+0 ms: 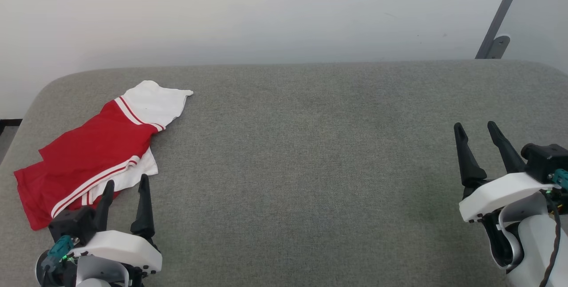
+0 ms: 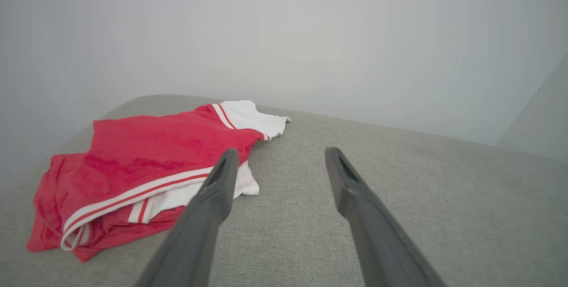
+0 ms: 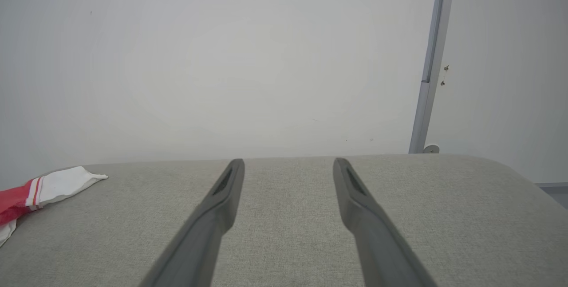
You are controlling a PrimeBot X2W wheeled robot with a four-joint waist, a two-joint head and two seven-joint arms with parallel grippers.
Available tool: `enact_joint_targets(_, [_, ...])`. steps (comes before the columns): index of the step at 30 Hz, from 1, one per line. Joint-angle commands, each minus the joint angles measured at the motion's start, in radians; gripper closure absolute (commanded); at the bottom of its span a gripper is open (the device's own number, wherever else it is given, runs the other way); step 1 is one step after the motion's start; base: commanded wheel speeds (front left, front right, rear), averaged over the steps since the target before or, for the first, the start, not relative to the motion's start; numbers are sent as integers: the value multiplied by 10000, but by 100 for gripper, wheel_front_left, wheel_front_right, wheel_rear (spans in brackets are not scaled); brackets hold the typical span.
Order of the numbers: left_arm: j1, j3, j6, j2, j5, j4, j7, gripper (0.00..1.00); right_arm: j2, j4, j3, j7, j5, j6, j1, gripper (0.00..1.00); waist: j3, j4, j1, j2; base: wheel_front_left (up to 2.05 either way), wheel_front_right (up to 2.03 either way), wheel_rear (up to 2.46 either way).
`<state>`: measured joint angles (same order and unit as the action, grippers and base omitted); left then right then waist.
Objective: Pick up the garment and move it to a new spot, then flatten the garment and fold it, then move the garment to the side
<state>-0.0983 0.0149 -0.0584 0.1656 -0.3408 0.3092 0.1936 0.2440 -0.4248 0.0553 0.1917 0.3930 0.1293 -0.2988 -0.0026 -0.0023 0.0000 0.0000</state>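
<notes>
Head view: red-and-white T-shirt [image 1: 93, 154] lies doubled over at the left end of the grey padded table [image 1: 310, 167]. Your left gripper [image 1: 126, 180] sits just beside its near edge, jaws wide and empty, so it looks staged for the pickup. Right gripper [image 1: 475, 125] is well apart at the right, also wide and empty, leaving the middle free for flattening

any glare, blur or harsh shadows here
Head view: soft even light, no glare, barely any shadow under the garment, sharp. Left wrist view: hazier, the red looks washed out, the far edge of the table bows from the wide lens, the left gripper softens near the bottom edge. Right wrist view: same pale haze, the right gripper soft up close.
</notes>
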Motion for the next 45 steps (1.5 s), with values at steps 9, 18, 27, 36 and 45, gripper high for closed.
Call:
enact_joint_targets(9, [-28, 201, -162, -36, 849, 49, 261, 0, 53, -63, -36, 276, -627, 21, -226, 0, -13, -24, 0, 0, 0, 0, 0])
enact_joint_targets(18, [-52, 372, -309, -90, 1501, 238, 439, 0, 66, -177, -103, 454, -1033, 22, -270, 0, -35, -55, 0, 0, 0, 0, 0])
enact_joint_targets(27, [-50, 550, -456, -173, 1904, 471, 594, 0, 49, -273, -71, 612, -1212, 17, -233, 0, -71, -89, 0, 0, 0, 0, 0])
enact_joint_targets(36, [-178, 699, -576, -243, 2319, 781, 734, 0, 3, -335, -202, 750, -1477, 14, -201, 0, -95, -15, 0, 0, 0, 0, 0])
enact_joint_targets(45, [-229, 844, -639, -510, 2035, 1043, 718, 0, -223, -236, -294, 746, -1123, 16, 129, 0, -162, 854, 0, 0, 0, 0, 0])
